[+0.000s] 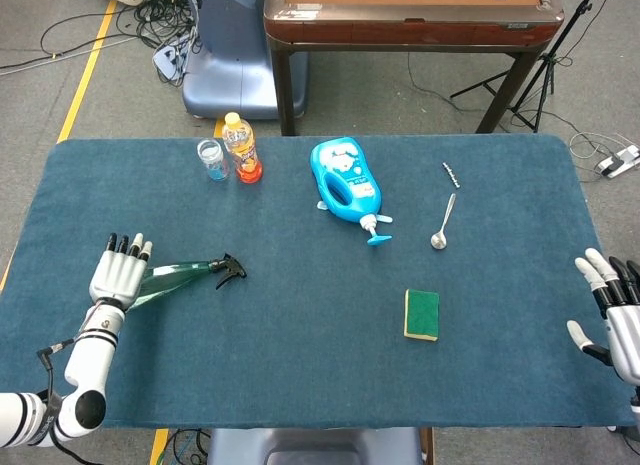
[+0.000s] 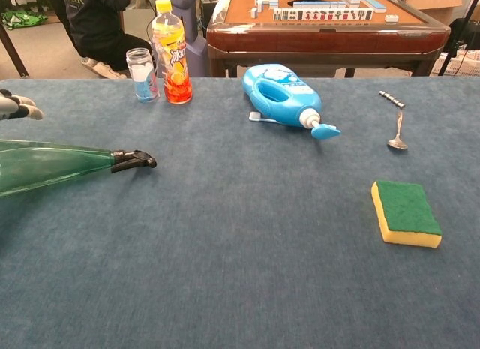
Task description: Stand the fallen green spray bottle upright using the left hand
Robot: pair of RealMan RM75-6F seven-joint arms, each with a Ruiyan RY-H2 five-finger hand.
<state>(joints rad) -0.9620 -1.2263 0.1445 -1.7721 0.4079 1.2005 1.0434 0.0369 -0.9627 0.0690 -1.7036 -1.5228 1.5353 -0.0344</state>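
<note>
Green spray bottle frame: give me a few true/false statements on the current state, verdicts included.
1. The green spray bottle lies on its side on the table. True.
2. Its black nozzle points at the left robot hand. False: the nozzle points away, toward the table's middle; the hand is at the base end.
3. The right robot hand holds the sponge. False: it holds nothing, fingers apart, at the table's right edge.
4. The blue bottle lies flat too. True.
5. The orange drink bottle has tipped over. False: it stands upright beside the small jar.
</note>
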